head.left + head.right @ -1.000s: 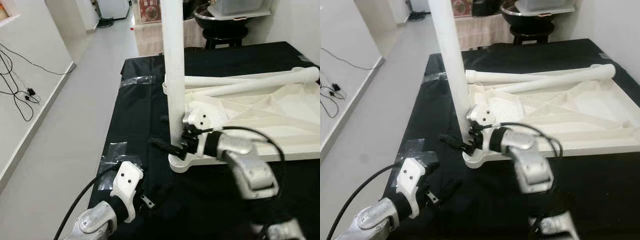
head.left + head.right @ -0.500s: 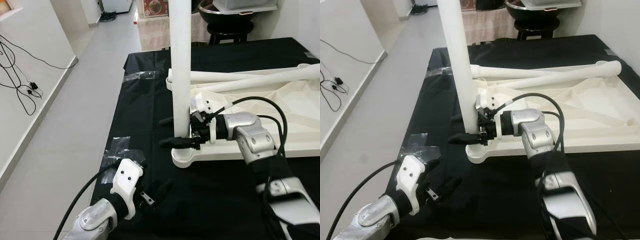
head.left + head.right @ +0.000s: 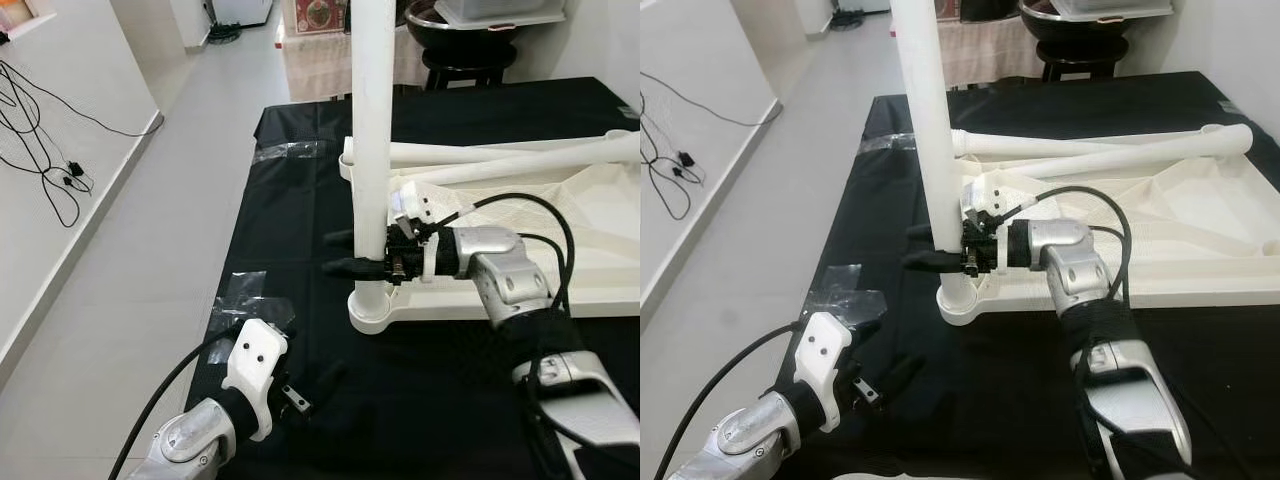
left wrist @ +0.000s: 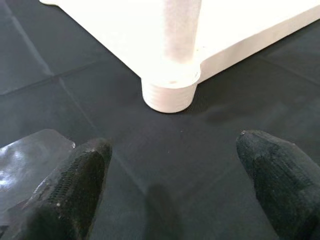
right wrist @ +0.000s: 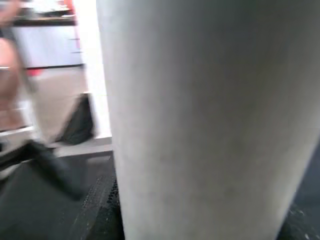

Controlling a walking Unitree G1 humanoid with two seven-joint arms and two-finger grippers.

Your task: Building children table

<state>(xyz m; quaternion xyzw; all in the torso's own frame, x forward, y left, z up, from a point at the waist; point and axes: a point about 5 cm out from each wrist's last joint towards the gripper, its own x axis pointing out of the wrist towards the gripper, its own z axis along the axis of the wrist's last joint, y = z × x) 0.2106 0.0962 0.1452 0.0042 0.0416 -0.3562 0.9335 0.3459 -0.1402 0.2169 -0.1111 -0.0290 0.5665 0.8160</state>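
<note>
A black-covered desk (image 3: 290,200) carries an upside-down white plastic children's table top (image 3: 560,230), lying along the desk's right side. One white table leg (image 3: 372,150) stands upright in the round socket (image 3: 372,310) at the top's near left corner. Two more loose legs (image 3: 520,160) lie across the underside toward the desk's far edge.

The leg looks like a stiff, hollow, smooth plastic tube, probably light but slippery, and tall enough to lever sideways if pushed high up. Low on the shaft, just above the socket, seems the best place to hold it for seating or turning.

The right gripper (image 3: 362,258) is there now: its two black fingers (image 3: 345,266) reach past either side of the upright leg, a little above the socket, and appear closed against it. The right wrist view has the leg's pale surface pressed close in front of the camera.

The left gripper (image 4: 172,185) hovers low over the bare black cloth near the desk's front edge, fingers spread wide, holding nothing, aimed at the socket but apart from it. Clear tape (image 3: 240,290) patches the cloth near the left edge.
</note>
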